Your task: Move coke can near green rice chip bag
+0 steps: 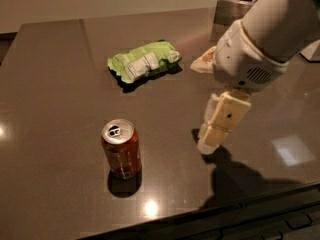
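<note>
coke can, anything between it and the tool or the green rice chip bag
Nothing visible: bare table from the coke can to the tool on its right and to the green rice chip bag.

White arm from upper right, tool low, tilted down-left.
</note>
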You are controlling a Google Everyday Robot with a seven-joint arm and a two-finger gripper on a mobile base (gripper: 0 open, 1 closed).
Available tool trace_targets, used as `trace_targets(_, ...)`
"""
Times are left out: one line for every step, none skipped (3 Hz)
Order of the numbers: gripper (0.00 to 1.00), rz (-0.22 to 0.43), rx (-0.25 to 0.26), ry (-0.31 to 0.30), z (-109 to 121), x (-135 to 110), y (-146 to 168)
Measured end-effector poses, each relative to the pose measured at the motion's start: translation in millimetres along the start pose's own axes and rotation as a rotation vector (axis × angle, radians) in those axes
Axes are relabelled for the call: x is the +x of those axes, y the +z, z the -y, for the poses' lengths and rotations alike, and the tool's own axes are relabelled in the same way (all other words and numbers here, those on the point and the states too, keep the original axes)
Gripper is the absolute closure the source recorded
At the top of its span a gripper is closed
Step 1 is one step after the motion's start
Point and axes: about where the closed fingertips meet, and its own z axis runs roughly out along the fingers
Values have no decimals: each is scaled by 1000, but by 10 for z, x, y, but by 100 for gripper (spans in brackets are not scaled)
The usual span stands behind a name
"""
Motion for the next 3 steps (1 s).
trace_targets(0,76,-47,-28,-130,-281,212)
trace_targets(0,138,-96,-63,-282,-548,430)
trace_targets(0,176,-122,-81,-370,-783,659)
